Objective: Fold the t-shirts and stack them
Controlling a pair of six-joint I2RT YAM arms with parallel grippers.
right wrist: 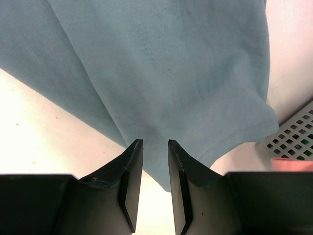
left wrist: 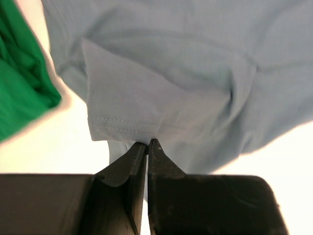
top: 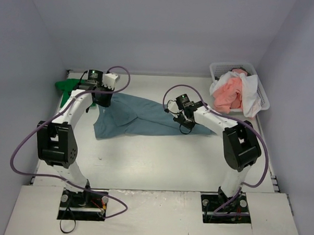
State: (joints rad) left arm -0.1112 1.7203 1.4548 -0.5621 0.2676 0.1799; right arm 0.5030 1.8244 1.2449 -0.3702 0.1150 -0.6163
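Top cam high over table (top: 160, 159), wrist cams close-up on blue t-shirt (top: 141, 119), shared w/ top

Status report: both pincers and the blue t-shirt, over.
Left pincer shut on blue t-shirt sleeve hem. Right pincer slightly open over same shirt. Shirt spread out, not yet folded. Green t-shirt beside it, apart, not blocking.

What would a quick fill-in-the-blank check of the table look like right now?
1. The blue t-shirt lies spread between the arms, and the left gripper is ___ on its sleeve hem.
2. The pink t-shirt and the white t-shirt lie in the ___ at the far right.
3. The green t-shirt lies at the far ___ corner of the table.

Missing words: shut; basket; left.
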